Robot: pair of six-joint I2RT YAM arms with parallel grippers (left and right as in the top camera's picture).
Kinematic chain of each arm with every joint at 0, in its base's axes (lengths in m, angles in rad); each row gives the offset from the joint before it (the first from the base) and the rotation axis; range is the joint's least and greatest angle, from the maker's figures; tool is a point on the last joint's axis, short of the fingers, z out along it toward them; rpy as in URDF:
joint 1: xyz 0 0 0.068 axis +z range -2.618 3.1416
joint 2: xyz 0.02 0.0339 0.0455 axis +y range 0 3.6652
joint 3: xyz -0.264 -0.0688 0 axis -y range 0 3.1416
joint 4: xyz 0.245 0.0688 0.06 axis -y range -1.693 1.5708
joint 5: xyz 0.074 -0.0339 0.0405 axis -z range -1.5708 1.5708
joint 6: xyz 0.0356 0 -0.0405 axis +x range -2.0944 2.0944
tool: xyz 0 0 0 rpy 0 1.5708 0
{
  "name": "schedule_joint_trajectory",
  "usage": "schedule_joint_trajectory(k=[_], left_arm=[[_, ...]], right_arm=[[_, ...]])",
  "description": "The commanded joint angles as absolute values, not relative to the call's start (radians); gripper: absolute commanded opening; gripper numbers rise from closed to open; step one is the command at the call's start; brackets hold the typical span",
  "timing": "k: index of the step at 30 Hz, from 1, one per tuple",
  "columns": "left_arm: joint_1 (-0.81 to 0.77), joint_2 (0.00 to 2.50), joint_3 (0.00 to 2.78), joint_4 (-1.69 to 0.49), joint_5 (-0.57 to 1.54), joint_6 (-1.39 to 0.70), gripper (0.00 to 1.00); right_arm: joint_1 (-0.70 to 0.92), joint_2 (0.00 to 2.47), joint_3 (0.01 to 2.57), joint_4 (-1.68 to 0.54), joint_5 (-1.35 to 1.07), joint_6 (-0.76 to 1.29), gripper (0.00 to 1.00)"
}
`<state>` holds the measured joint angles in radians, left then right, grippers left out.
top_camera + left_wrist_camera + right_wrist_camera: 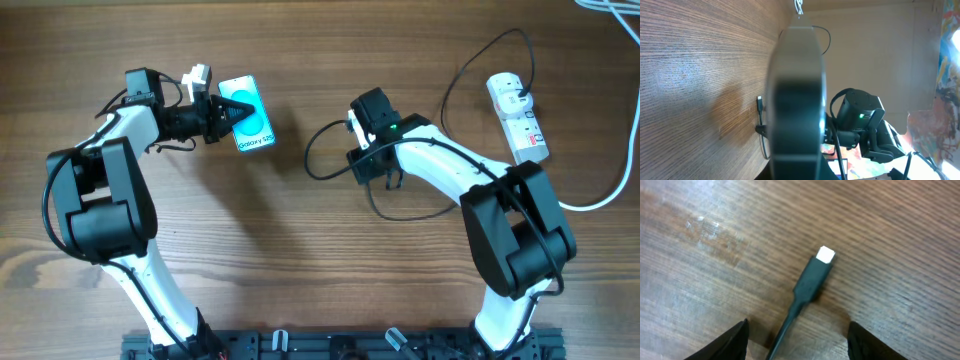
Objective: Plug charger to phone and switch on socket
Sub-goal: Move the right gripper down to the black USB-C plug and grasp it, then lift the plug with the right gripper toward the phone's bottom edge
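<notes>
My left gripper is shut on the phone, whose cyan screen faces up at the upper left. In the left wrist view the phone is a dark, blurred slab seen edge-on. The charger's black cable loops across the table centre to its white adapter in the socket at the upper right. My right gripper is open, fingers either side of the cable just behind the plug. The plug's silvery tip lies on the wood. In the overhead view the right gripper hovers over the cable end.
The socket's thick white cord runs along the right edge. Bare wooden table lies between the arms. The left wrist view shows the plug on the table with the right arm behind it.
</notes>
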<state>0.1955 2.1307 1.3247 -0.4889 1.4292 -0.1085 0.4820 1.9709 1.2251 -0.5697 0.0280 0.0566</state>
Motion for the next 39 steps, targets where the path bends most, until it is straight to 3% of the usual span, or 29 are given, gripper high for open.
schedule_joint_trajectory(k=[1,7,10,17,19,20,23,25,28,31,35,39], left_arm=[[0.196,2.136,1.326,-0.485,1.425,-0.086,0.04],[0.197,2.136,1.326,-0.486,1.416,-0.147,0.04],[0.197,2.136,1.326,-0.485,1.478,-0.147,0.04],[0.196,2.136,1.326,-0.486,1.485,-0.170,0.04],[0.196,2.136,1.326,-0.486,1.485,-0.169,0.04],[0.196,2.136,1.326,-0.486,1.485,-0.170,0.04],[0.196,2.136,1.326,-0.486,1.485,-0.169,0.04],[0.196,2.136,1.326,-0.486,1.484,-0.169,0.04],[0.197,2.136,1.326,-0.486,1.485,-0.170,0.04],[0.197,2.136,1.326,-0.485,1.484,-0.189,0.04],[0.197,2.136,1.326,-0.484,1.502,-0.188,0.04],[0.197,2.134,1.326,-0.455,1.577,-0.134,0.04]], right_arm=[[0.483,2.022,1.198,-0.562,0.075,0.194,0.57],[0.483,2.024,1.189,-0.495,0.071,0.236,0.46],[0.483,2.024,1.189,-0.492,0.071,0.228,0.18],[0.483,2.024,1.184,-0.540,0.083,0.182,0.05],[0.480,2.024,1.184,-0.535,0.082,0.186,0.08],[0.474,2.024,1.185,-0.535,0.078,0.194,0.19],[0.453,2.024,1.184,-0.538,0.067,0.218,0.31],[0.447,2.024,1.184,-0.538,0.066,0.217,0.33],[0.447,2.024,1.184,-0.541,0.049,0.217,0.15],[0.447,2.024,1.184,-0.547,0.021,0.210,0.05],[0.430,2.024,1.185,-0.543,-0.031,0.193,0.04],[0.342,2.016,1.193,-0.564,-0.361,-0.008,0.04]])
